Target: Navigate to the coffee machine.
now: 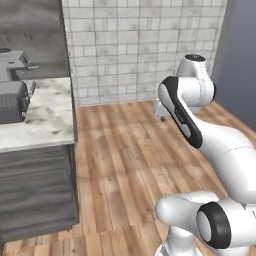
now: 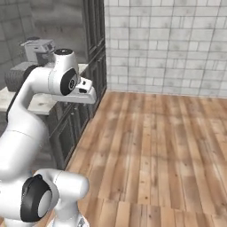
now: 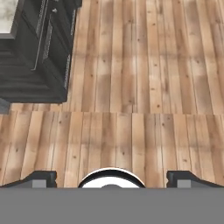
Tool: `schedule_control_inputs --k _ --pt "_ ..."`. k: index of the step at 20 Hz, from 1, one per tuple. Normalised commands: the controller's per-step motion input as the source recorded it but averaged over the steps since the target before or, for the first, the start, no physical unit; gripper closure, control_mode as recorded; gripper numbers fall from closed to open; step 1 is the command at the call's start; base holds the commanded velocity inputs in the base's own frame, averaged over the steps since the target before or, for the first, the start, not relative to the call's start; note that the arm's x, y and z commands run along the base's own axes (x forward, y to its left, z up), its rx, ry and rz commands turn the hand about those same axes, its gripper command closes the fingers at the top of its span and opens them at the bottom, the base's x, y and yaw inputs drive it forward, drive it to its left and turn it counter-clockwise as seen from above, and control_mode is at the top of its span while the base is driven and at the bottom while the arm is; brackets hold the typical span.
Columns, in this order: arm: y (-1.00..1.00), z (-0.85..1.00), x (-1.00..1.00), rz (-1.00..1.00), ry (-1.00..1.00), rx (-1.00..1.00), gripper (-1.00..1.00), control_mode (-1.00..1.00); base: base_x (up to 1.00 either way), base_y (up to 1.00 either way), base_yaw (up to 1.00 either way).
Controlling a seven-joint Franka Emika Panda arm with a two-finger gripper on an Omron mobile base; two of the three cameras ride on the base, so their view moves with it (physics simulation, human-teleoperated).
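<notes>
Boxy silver-grey coffee machine (image 1: 14,64) upright on marble counter (image 1: 50,117), behind dark toaster (image 1: 12,102). Gripper (image 3: 111,178) open wide above plank floor (image 3: 144,87).

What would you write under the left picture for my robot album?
Robot arm waits on the wooden floor, coffee machine far left on the counter.

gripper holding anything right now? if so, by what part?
Nothing held. The gripper is open, fingertips wide apart with only bare wood floor beyond them.
</notes>
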Motion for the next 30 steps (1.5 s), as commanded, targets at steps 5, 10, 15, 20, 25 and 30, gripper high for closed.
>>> schedule_control_inputs --k 5,10,15,20,25,30 --pt "0.00 0.00 0.00 0.00 0.00 0.00 -1.00 1.00 0.97 0.06 0.10" --pt "0.00 0.00 0.00 0.00 0.00 0.00 -1.00 1.00 0.77 0.25 0.20" --pt "0.00 0.00 0.00 0.00 0.00 0.00 -1.00 1.00 0.95 -0.08 0.17" --pt "0.00 0.00 0.00 0.00 0.00 0.00 -1.00 1.00 0.79 -0.56 0.05" --pt "0.00 0.00 0.00 0.00 0.00 0.00 -1.00 1.00 0.80 -0.29 0.00" --pt "0.00 0.00 0.00 0.00 0.00 0.00 -1.00 1.00 0.85 -0.32 0.01"
